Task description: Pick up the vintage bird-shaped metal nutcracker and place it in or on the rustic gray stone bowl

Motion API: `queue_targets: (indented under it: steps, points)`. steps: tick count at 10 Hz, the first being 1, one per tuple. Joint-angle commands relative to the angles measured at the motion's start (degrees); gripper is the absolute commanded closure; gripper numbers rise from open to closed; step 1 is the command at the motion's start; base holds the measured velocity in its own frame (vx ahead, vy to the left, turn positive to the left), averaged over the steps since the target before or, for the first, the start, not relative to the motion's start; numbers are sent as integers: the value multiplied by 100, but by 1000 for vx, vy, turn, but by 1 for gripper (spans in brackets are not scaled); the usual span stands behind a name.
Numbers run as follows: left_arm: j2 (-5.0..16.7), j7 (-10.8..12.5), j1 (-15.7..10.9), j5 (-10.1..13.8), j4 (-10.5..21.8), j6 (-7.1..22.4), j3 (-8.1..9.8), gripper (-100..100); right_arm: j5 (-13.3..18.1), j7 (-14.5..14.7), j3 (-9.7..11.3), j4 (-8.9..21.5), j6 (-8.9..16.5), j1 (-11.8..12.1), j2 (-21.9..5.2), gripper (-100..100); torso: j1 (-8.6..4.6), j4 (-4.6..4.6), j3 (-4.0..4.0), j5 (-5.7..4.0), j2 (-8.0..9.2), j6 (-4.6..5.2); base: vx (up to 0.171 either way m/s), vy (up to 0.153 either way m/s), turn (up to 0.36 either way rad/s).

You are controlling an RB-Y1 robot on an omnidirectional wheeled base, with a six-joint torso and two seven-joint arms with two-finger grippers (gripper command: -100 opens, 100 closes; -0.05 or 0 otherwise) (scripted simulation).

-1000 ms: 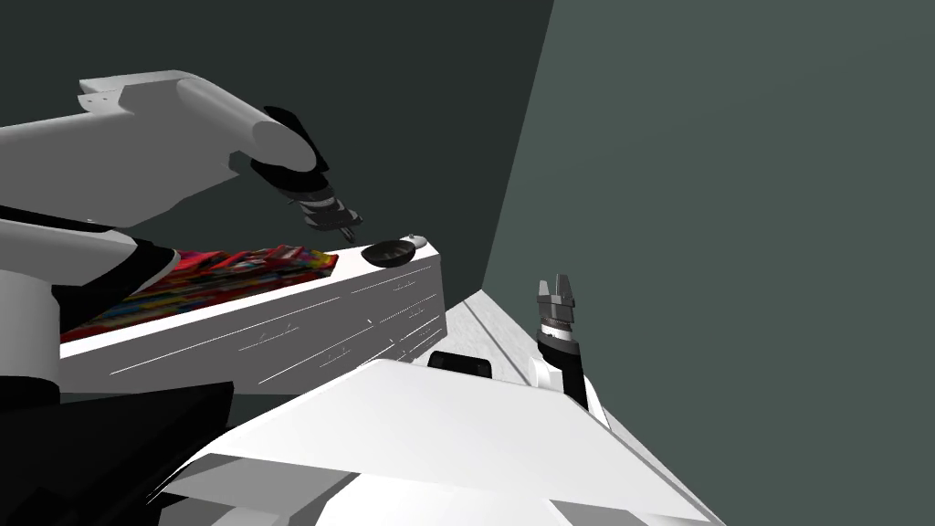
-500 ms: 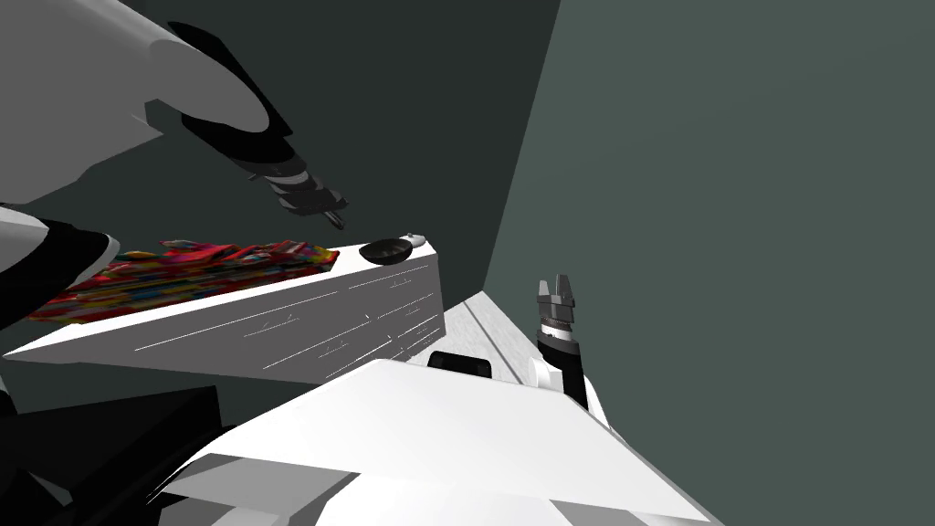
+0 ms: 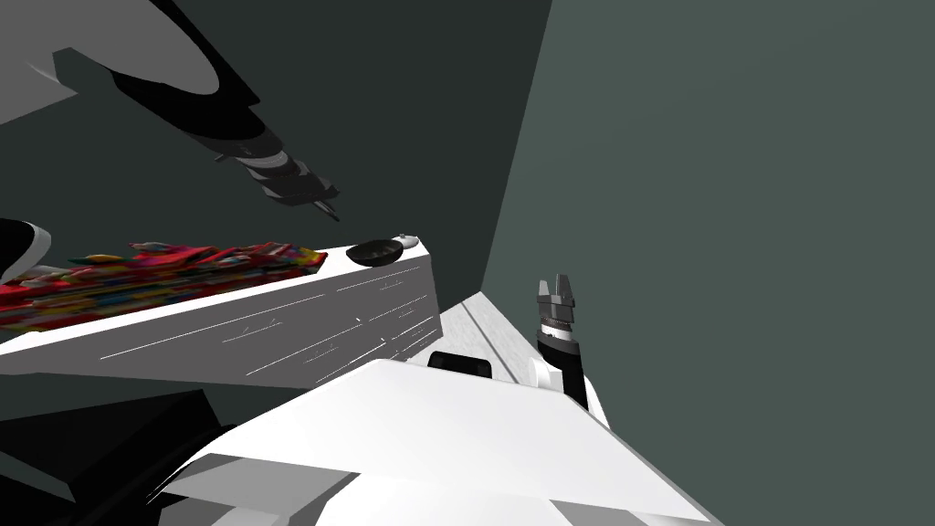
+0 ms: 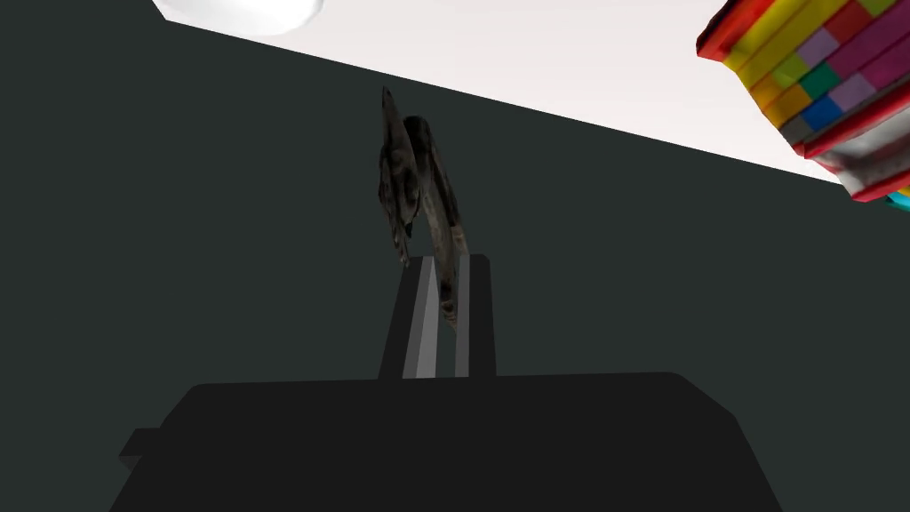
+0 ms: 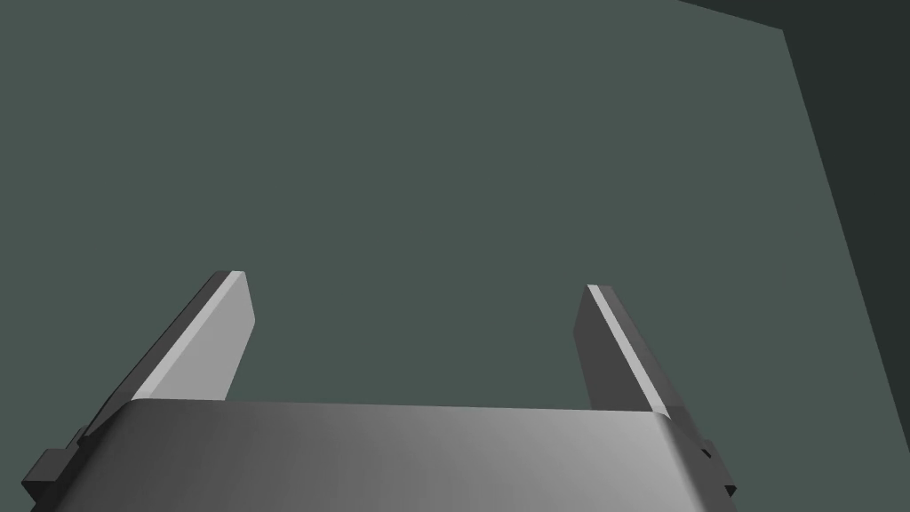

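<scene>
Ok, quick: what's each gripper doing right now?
Left gripper: closed on the dark bird-shaped nutcracker.
Right gripper: open, holding nothing.

Open air btwn left hand (image 3: pixel 325 203) & bowl (image 3: pixel 374 252); colourful stack (image 3: pixel 164 271) well aside.

Nutcracker (image 4: pixel 418 191): slim, dark, mottled grey-brown metal. Clamped between the left gripper's (image 4: pixel 442 265) fingers, it sticks out past their tips, clear of the desk (image 3: pixel 301 310).
Bowl (image 3: pixel 374 252): dark, shallow, upright on the desk's end, below and ahead of that gripper, apart from it.
</scene>
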Motion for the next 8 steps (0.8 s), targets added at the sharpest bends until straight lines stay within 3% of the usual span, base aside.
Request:
queue_targets:
  steps: [1, 8]
  points:
    - [104, -8, -9, 159, -108, -42, -22, 100, 0, 0, 0, 0, 0, 0, 0, 0, 0, 0, 0, 0, 0, 0, 35, -40, -53]
    - [455, -89, 69, 874, -607, 148, -147, 100, 0, 0, 0, 0, 0, 0, 0, 0, 11, -7, -8, 7, -8, 10, 36, -34, -86]
